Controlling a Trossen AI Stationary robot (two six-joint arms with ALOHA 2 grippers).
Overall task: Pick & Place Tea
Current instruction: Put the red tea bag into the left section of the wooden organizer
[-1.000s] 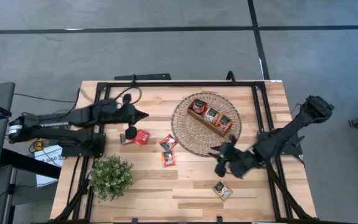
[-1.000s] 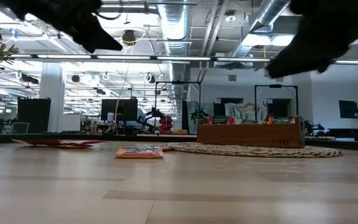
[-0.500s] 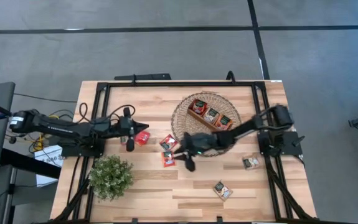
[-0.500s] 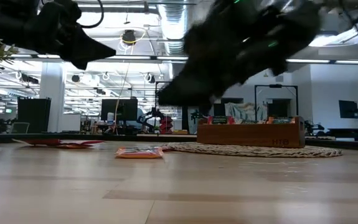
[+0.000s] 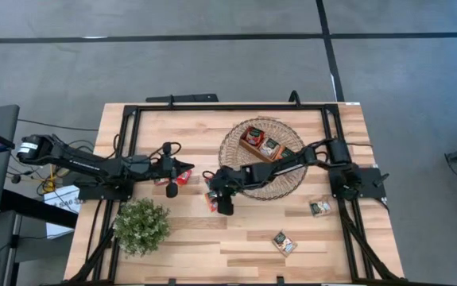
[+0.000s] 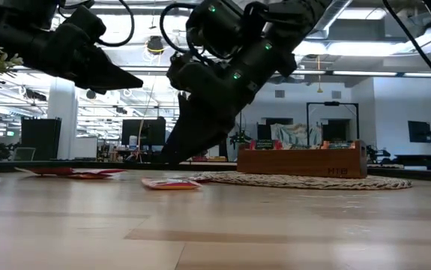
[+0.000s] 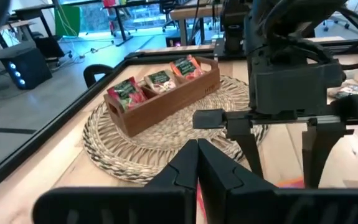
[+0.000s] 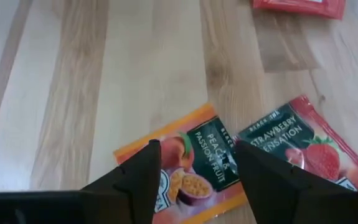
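Two tea sachets lie flat mid-table: an orange peach one (image 8: pixel 166 146) and a red strawberry one (image 8: pixel 297 146) beside it. My right gripper (image 8: pixel 196 163) hangs open, slanting down, just over the orange sachet (image 5: pixel 212 203), one finger above it and the other above the red one, touching nothing. Left of it, my left gripper (image 5: pixel 188 168) is shut and empty, above another red sachet (image 5: pixel 179 178). The wooden tray (image 5: pixel 253 151) sits on a woven mat (image 5: pixel 236 151) and holds several sachets.
A potted plant (image 5: pixel 142 225) stands near the front left. Two more sachets lie at the right (image 5: pixel 319 208) and near the front edge (image 5: pixel 284 242). The black frame rails (image 5: pixel 212 107) run round the table. The two grippers are close together mid-table.
My right gripper has swept from the near right toward the table's left and come down over the orange and red sachets. My left gripper has sunk and drawn a little toward the near edge, staying shut. The orange sachet in the middle has turned a little.
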